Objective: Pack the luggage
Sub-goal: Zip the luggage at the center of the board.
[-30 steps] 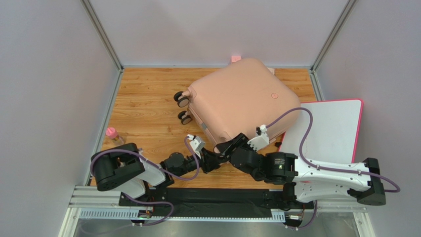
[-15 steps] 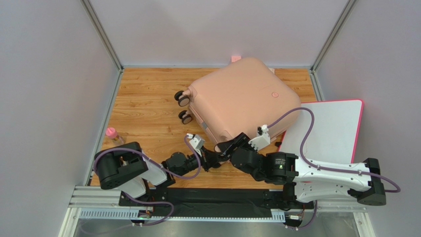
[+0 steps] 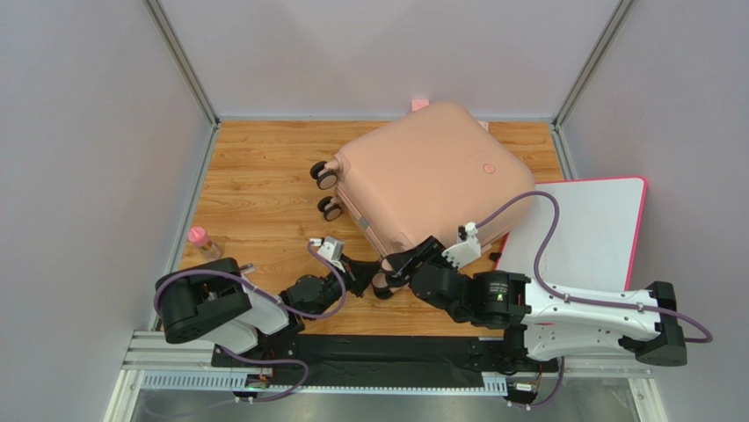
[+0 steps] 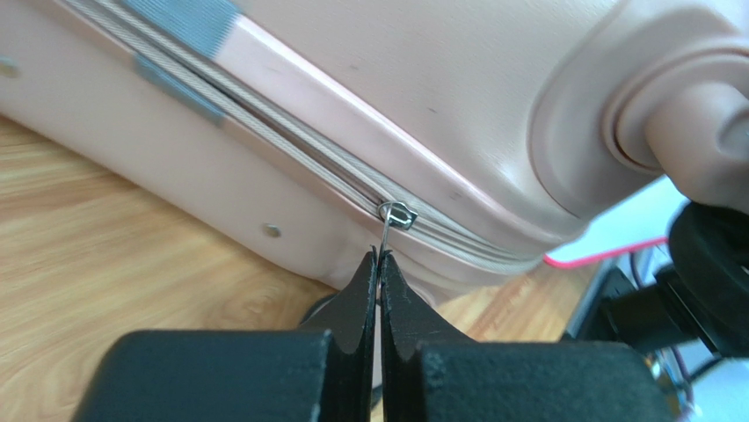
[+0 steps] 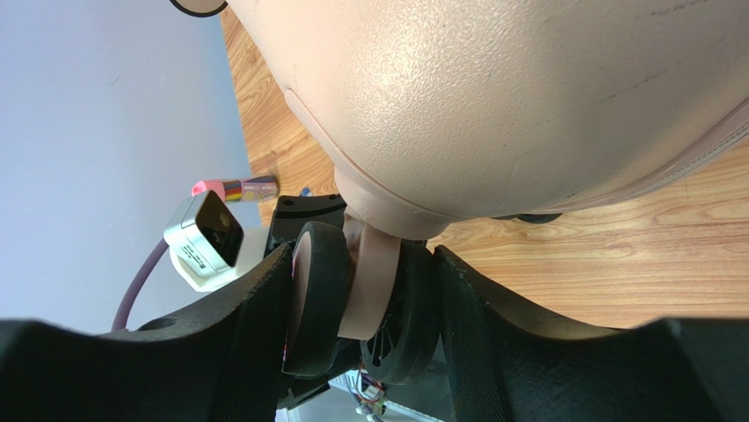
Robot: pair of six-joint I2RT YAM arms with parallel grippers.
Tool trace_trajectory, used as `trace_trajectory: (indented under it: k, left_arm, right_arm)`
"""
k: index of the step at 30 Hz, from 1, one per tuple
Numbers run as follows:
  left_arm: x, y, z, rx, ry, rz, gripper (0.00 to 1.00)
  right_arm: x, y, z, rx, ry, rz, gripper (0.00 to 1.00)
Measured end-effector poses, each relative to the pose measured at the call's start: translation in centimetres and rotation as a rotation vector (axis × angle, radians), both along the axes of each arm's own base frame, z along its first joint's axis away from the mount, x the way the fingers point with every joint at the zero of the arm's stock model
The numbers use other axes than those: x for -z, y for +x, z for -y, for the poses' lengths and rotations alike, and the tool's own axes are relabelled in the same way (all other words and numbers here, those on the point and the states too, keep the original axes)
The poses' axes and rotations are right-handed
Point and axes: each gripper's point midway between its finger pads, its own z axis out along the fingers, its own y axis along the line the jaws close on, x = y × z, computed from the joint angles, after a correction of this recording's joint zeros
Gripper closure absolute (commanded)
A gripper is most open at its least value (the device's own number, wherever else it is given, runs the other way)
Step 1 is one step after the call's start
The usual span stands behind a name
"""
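Left pincer (image 4: pixel 379 257) is pinching the small metal zipper pull (image 4: pixel 396 215) on the pale pink hard-shell suitcase (image 4: pixel 422 88); right pincer (image 5: pixel 360 268) is clamping its black caster wheel (image 5: pixel 316 290). Shell's probably stiff, slippery.

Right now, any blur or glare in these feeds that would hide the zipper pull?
Top external: even, soft light and sharp, but the pull is too small to make out there. Left wrist: zipper pull is crisp against the luggage, while the left gripper is dark and slightly soft. Right wrist: mild sheen on the shell; the caster wheel is close and a bit soft.
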Motion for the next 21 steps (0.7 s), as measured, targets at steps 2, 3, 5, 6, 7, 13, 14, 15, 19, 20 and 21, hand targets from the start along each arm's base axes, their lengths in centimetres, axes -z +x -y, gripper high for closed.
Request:
trace_trajectory:
  k: [2, 3, 5, 6, 7, 13, 14, 15, 19, 20, 21]
  left_arm:
    - [0.0, 0.6, -0.4, -0.037, -0.003, -0.002, 1.0]
    - [0.0, 0.7, -0.6, -0.048, -0.002, -0.002, 1.0]
    - [0.0, 1.1, -0.8, -0.066, -0.002, -0.002, 1.0]
    - [-0.1, 1.2, -0.9, -0.074, -0.003, -0.001, 1.0]
    - [-0.1, 1.5, -1.1, -0.085, -0.004, -0.002, 1.0]
    - [-0.6, 3.9, -2.9, -0.172, -0.026, -0.006, 1.0]
    - [-0.9, 4.2, -3.2, -0.183, -0.034, -0.005, 1.0]
    - [-1.1, 4.4, -3.3, -0.19, -0.041, -0.005, 1.0]
    - [-2.3, 6.0, -4.9, -0.257, -0.078, 0.01, 1.0]
    - [-2.5, 6.5, -5.4, -0.279, -0.085, 0.013, 1.0]
    - [-2.8, 7.2, -6.2, -0.309, -0.093, 0.016, 1.0]
  right_arm:
    - [0.0, 0.0, 0.0, 0.0, 0.001, -0.001, 1.0]
    - [0.0, 0.0, 0.0, 0.001, 0.001, -0.001, 1.0]
    - [0.0, 0.0, 0.0, 0.001, 0.003, -0.002, 1.0]
    - [0.0, 0.0, 0.0, 0.002, 0.003, -0.002, 1.0]
    - [0.0, 0.0, 0.0, 0.002, 0.004, -0.002, 1.0]
    - [0.0, -0.1, 0.1, 0.0, 0.008, -0.002, 1.0]
    - [0.0, -0.2, 0.1, 0.0, 0.009, -0.001, 1.0]
    - [-0.1, -0.1, 0.1, 0.001, 0.01, -0.001, 1.0]
    - [-0.1, -0.2, 0.2, 0.001, 0.011, -0.001, 1.0]
    - [-0.1, -0.2, 0.2, 0.001, 0.011, -0.001, 1.0]
    - [-0.1, -0.2, 0.2, 0.001, 0.011, -0.001, 1.0]
